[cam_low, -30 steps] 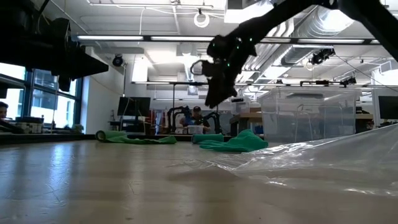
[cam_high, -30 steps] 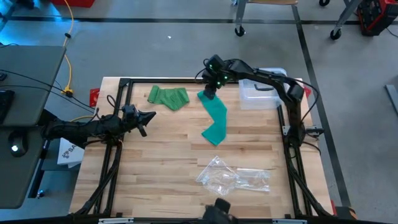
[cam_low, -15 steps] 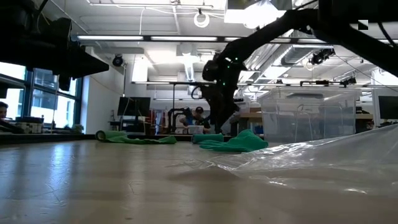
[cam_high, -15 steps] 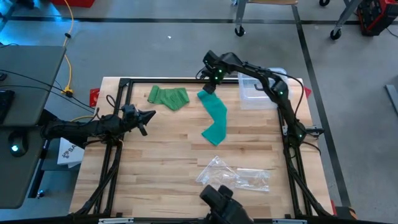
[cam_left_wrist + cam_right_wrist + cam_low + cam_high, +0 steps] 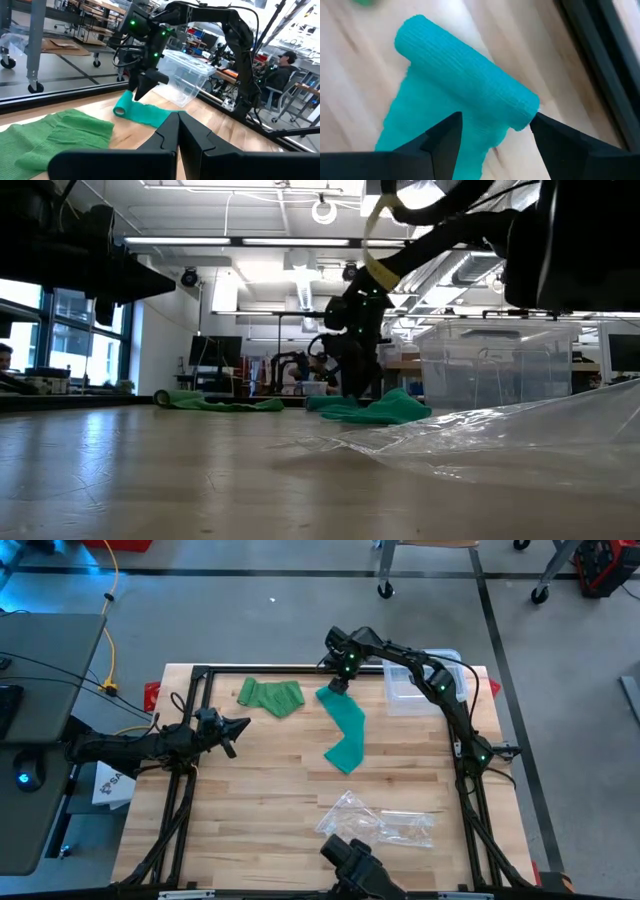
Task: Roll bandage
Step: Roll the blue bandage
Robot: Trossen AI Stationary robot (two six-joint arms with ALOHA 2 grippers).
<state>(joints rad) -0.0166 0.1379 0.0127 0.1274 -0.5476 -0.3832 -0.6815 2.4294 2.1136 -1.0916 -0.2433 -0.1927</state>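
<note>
A teal bandage [image 5: 347, 730] lies flat on the wooden table. Its far end is wound into a short roll [image 5: 465, 75], which also shows in the left wrist view [image 5: 121, 109]. My right gripper [image 5: 495, 136] is open and low over that roll, pointing down, one finger over the strip just behind the roll, the other off its right edge; in the high view it is at the far middle [image 5: 338, 683]. A crumpled green bandage [image 5: 270, 695] lies to the left of it. My left gripper [image 5: 243, 726] is shut and empty, hovering at the table's left. My right gripper comes down from above with its open fingers [image 5: 445, 137] straddling only the right edge of the teal strip beside the roll's end [image 5: 527, 107]. I cannot tell whether the fingers touch the bandage. The roll and strip lie on the table.
A clear plastic box [image 5: 420, 690] stands at the far right, close behind the right arm. A crumpled clear plastic bag [image 5: 378, 822] lies at the near middle. A black frame [image 5: 200, 671] runs along the table's edges. Bare wood lies between the two grippers.
My right gripper has come down from well above the table to the teal roll and shifted a little toward the far edge. The bandage has stayed where it was.
</note>
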